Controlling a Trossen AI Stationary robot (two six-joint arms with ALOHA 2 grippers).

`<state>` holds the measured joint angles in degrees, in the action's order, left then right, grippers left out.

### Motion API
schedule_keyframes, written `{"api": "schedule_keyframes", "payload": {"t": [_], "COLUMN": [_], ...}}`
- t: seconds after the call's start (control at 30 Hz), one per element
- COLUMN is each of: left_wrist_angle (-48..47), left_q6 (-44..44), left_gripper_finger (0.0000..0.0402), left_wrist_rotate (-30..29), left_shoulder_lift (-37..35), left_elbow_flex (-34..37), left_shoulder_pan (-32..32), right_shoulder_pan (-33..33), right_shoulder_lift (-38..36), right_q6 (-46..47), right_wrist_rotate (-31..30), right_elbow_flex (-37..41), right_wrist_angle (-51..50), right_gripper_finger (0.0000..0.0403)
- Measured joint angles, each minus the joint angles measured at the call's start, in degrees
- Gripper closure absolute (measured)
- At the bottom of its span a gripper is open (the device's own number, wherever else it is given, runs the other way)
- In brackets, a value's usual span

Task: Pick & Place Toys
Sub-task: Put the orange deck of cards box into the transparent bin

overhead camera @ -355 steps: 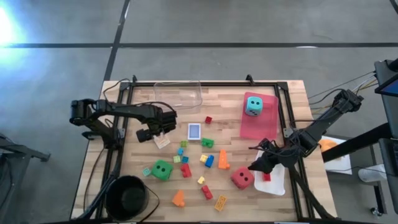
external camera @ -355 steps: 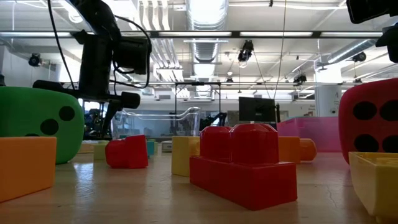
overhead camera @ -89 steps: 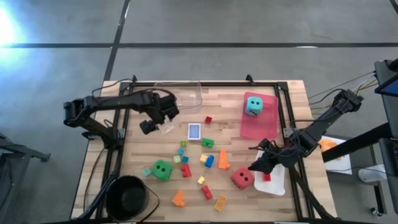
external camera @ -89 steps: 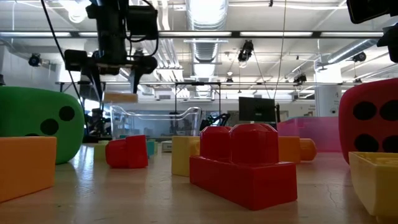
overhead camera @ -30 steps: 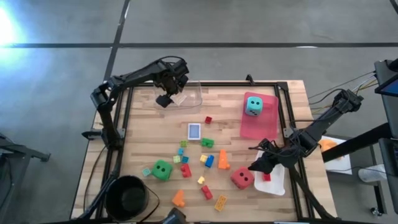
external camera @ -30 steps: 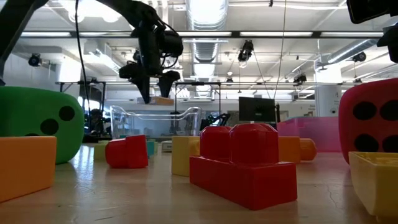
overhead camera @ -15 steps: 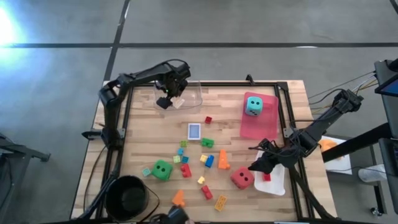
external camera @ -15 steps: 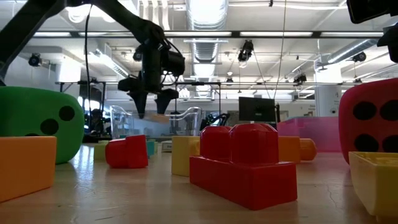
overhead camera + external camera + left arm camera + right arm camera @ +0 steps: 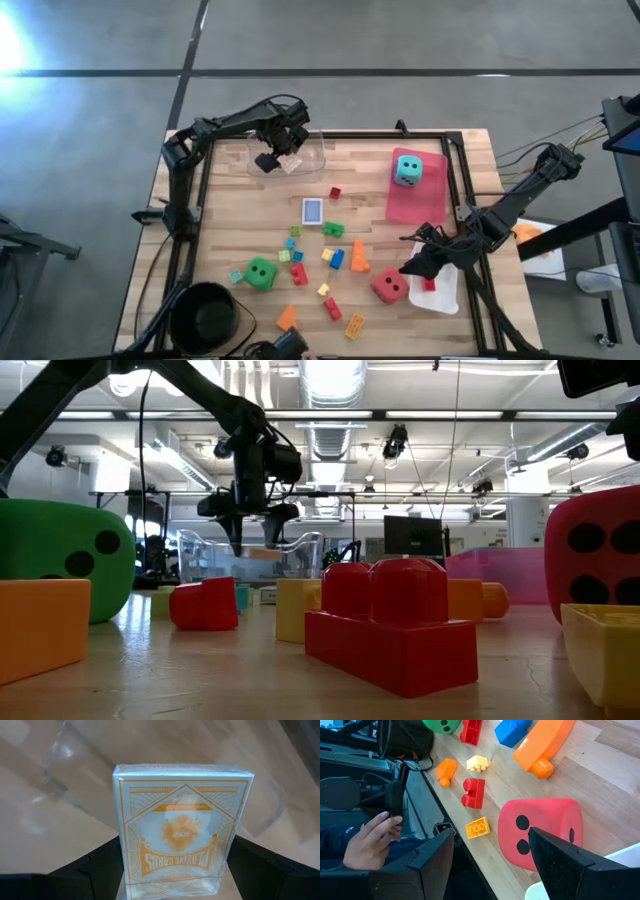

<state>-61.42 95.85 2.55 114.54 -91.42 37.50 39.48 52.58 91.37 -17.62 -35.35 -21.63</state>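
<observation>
Card pack (image 9: 182, 827): pinched in left pincer (image 9: 273, 158), now lowered over clear tray (image 9: 310, 140); release likely next. Right pincer (image 9: 490, 845) spread, idle beside red die (image 9: 542, 832).

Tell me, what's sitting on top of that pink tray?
A teal dotted die sits on the pink tray, toward its far end. The rest of the tray looks bare from above; whatever lies under the die is hidden.
</observation>
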Motion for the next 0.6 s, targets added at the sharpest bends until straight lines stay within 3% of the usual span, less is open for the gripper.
{"api": "schedule_keyframes", "payload": {"t": [0.37, 0.6], "left_wrist_angle": [0.34, 1.07], "left_q6": [-18.76, -23.47], "left_gripper_finger": [0.0097, 0.0097], "left_wrist_rotate": [0.69, 1.34], "left_shoulder_lift": [0.0, 0.0], "left_elbow_flex": [3.42, 7.62], "left_shoulder_pan": [0.0, -0.02], "right_shoulder_pan": [-0.01, -0.02], "right_shoulder_lift": [0.02, 0.0], "right_q6": [0.04, -0.06], "right_wrist_rotate": [-0.01, 0.01], "right_elbow_flex": [0.0, 0.0], "right_wrist_angle": [0.0, 0.0], "right_gripper_finger": [0.0151, 0.0151]}}
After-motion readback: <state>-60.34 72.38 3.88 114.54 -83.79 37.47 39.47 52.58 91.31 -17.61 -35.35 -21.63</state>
